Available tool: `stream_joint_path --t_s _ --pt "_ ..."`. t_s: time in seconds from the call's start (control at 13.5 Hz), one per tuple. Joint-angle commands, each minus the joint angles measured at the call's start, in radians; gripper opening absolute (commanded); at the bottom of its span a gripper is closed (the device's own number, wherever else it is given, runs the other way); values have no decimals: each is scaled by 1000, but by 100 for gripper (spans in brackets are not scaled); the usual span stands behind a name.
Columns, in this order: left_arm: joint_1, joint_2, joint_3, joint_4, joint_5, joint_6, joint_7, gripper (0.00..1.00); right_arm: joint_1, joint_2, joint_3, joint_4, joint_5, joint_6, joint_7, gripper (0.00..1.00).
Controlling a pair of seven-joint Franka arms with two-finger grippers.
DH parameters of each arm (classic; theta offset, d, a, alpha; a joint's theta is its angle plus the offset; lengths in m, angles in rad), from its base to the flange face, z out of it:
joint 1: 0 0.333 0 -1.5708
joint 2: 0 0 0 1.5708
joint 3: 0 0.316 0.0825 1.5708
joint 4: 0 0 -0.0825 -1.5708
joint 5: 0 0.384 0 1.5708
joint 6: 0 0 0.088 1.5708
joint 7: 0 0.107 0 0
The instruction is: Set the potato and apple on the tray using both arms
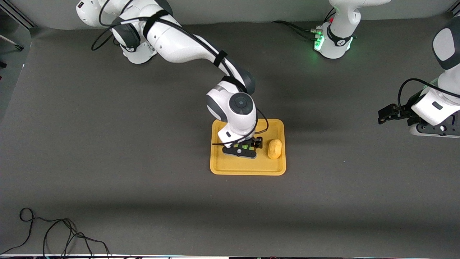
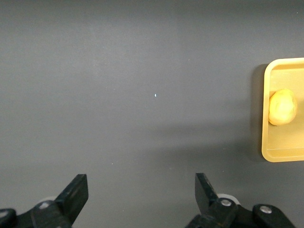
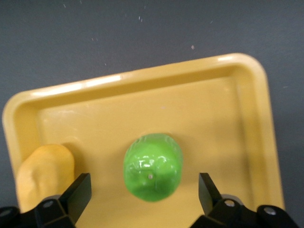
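Note:
The yellow-orange tray [image 1: 248, 167] lies mid-table. The potato [image 1: 275, 149] rests on it toward the left arm's end. The green apple [image 3: 153, 166] sits on the tray [image 3: 223, 109] below the fingers of my right gripper [image 3: 145, 190], which is open. In the front view the right gripper [image 1: 241, 147] is raised over the tray and mostly hides the apple [image 1: 245, 146]. The potato [image 3: 45, 173] shows beside it. My left gripper [image 2: 140, 192] is open and empty over bare table, and waits at the left arm's end [image 1: 386, 116].
A black cable [image 1: 54, 233] lies coiled on the table near the front camera at the right arm's end. The left wrist view shows the tray's edge [image 2: 266, 114] and the potato [image 2: 282, 107] off to one side.

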Motion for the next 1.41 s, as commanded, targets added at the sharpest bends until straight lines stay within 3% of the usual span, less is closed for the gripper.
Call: stream_joint_path --t_s 0.0,0.15,0.3,0.59,0.81,1.04,1.33 --pt "2 -6 -1 9 26 21 16 99 -29 -150 0 -19 -5 -155 16 100" --pt "0 -12 -1 18 26 14 16 100 -76 -252 -2 -23 -3 -273 -23 100" --pt "-1 -14 -4 29 15 6 15 100 -133 -358 -5 -59 -2 -356 -185 100" --pt "2 -14 -3 26 18 -5 36 99 -251 -640 -14 -356 -3 -409 -478 100" --pt "2 -14 -1 26 18 -2 53 97 -403 -811 -8 -521 -3 -406 -704 100" --pt "2 -14 -1 24 20 -3 53 98 -549 -908 1 -607 -2 -398 -833 100" --pt "2 -16 -1 26 20 -6 50 99 -722 -942 44 -650 -3 -398 -887 100"
